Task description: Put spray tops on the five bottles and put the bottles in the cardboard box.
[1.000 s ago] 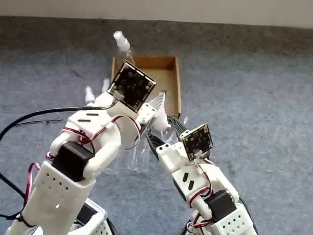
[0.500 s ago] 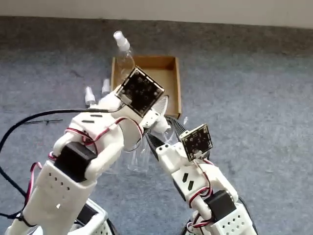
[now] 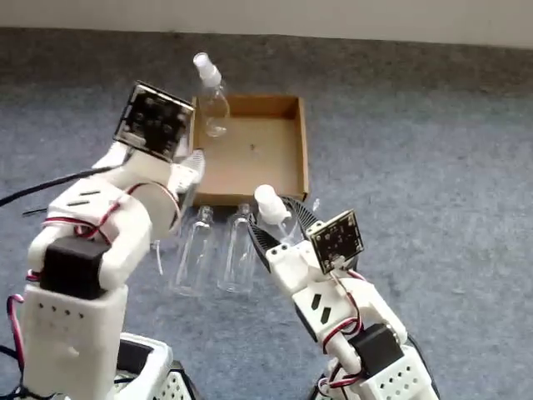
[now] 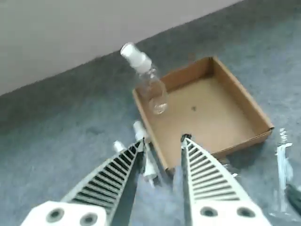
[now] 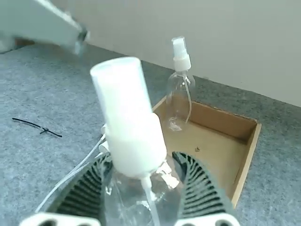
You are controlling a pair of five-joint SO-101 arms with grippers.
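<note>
High view and both wrists: one arm empty, the other gripping

At 9 o'clock of the box (image 3: 301, 154), the left gripper (image 4: 162, 141) hangs above the carpet (image 3: 433, 125). Its fingers are partly open, with nothing between them. Beneath it, three loose tops (image 4: 139, 133) lie on the carpet just outside the box's 9 o'clock wall, near each other (their thin tubes trail off toward the arm).

The standing bottle (image 3: 214, 112) is upright inside the box, in its 11 o'clock corner. A spray top (image 3: 204, 68) sits on its neck and rises well above the cardboard rim.

At 7 o'clock of the box, two lying bottles (image 3: 193, 250) rest side by side on the carpet, just apart. Their necks point to 12 o'clock and end near the box's front wall.

At 6 o'clock of the box, the right gripper (image 5: 143, 162) pinches the held bottle (image 5: 134, 197) by its clear body, one ribbed finger on each side. That bottle is upright, just outside the front wall, and a white top (image 5: 127, 113) sits on its neck. Whether this top is seated fully down cannot be told, nor whether the bottle's base touches the carpet.

Farther right, at 5 o'clock of the box, a thin clear piece (image 3: 314, 205) lies on the carpet just beside the front corner. It is too small to make out further.
</note>
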